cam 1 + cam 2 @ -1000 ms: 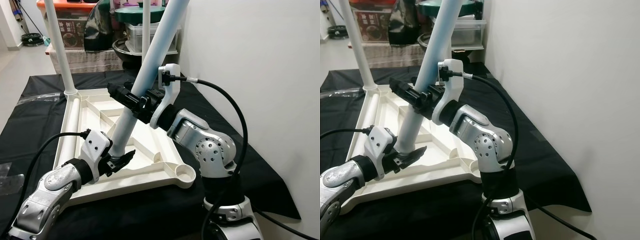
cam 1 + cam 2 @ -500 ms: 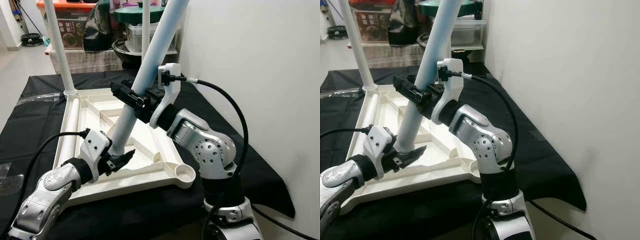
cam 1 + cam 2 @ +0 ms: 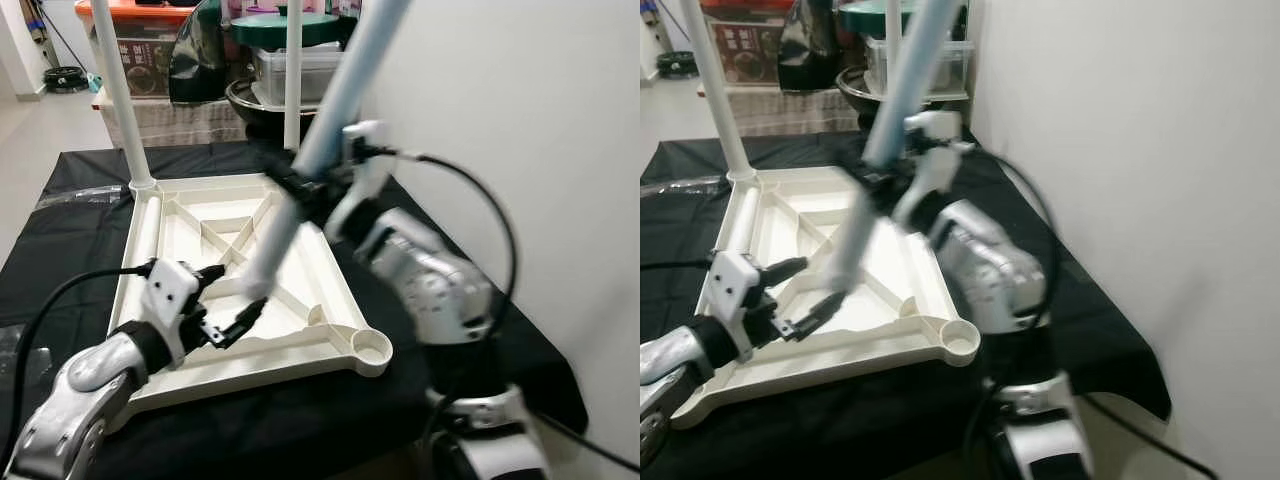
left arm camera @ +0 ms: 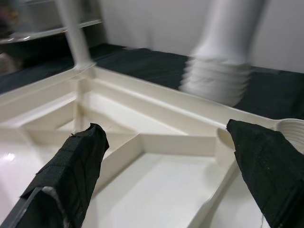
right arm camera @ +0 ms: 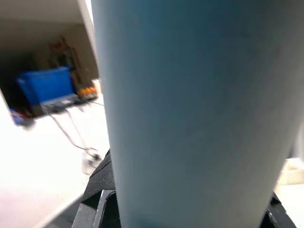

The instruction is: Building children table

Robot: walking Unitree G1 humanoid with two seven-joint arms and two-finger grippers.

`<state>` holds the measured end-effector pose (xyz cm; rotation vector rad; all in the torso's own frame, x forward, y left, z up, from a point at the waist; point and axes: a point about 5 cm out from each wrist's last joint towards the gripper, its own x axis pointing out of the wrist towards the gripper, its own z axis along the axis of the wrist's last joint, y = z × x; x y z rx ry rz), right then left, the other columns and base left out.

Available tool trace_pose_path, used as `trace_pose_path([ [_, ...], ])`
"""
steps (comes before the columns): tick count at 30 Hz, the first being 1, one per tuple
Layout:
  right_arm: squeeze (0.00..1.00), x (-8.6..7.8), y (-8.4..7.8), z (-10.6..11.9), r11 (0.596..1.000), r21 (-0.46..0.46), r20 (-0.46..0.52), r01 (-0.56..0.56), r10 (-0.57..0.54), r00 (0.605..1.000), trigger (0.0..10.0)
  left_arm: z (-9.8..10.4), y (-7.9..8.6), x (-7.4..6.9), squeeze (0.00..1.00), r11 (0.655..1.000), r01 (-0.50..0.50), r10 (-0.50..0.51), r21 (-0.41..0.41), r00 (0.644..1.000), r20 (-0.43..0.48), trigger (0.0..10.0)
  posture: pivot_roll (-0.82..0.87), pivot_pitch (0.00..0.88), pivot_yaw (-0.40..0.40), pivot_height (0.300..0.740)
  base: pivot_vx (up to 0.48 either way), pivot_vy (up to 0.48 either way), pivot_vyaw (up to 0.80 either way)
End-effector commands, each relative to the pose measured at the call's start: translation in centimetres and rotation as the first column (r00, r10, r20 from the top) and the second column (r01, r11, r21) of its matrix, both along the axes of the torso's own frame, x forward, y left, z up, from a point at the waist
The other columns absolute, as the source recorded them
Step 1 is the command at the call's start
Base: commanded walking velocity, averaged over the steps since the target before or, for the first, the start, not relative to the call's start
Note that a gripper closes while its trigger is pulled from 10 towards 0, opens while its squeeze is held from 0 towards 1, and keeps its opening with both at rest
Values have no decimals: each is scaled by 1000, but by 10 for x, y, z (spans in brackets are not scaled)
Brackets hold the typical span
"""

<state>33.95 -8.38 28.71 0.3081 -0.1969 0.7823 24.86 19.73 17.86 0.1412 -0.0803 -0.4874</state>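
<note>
Left fingers (image 4: 76, 166) spread above the upturned tabletop (image 3: 190, 225); right fingers (image 3: 300, 185) clamp the leg (image 3: 290, 210).

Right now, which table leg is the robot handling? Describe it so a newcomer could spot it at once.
On the black-draped table lies an upturned white tabletop. Above its middle slants a pale blue leg, clamped partway up by the right gripper, its ribbed lower end hanging free beside the open left gripper. Unlike the two white legs standing upright in corner sockets, it is tilted and unseated.
</note>
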Motion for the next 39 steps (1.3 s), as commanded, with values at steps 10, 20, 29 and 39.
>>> trace_pose_path([
  [10,0,5,-44,-18,988,-147,4,51,-51,999,0,-25,-17,-17,0,991,-95,88,-96,993,-80,10000,29,0,-79,740,0,0,0],
  [20,0,-5,-49,-46,961,-276,14,-17,21,1000,0,-39,-22,-22,0,981,-161,146,-110,980,-135,10000,37,0,-75,740,0,0,0],
  [29,0,-11,-82,-42,919,-386,16,-82,95,995,0,-43,-20,-23,0,977,-181,163,-112,975,-149,10000,25,0,-76,740,0,0,0],
  [39,0,-24,-77,-47,905,-395,6,-156,173,985,0,-45,-20,-22,0,977,-185,167,-110,974,-155,10000,21,0,-71,740,0,0,0],
])
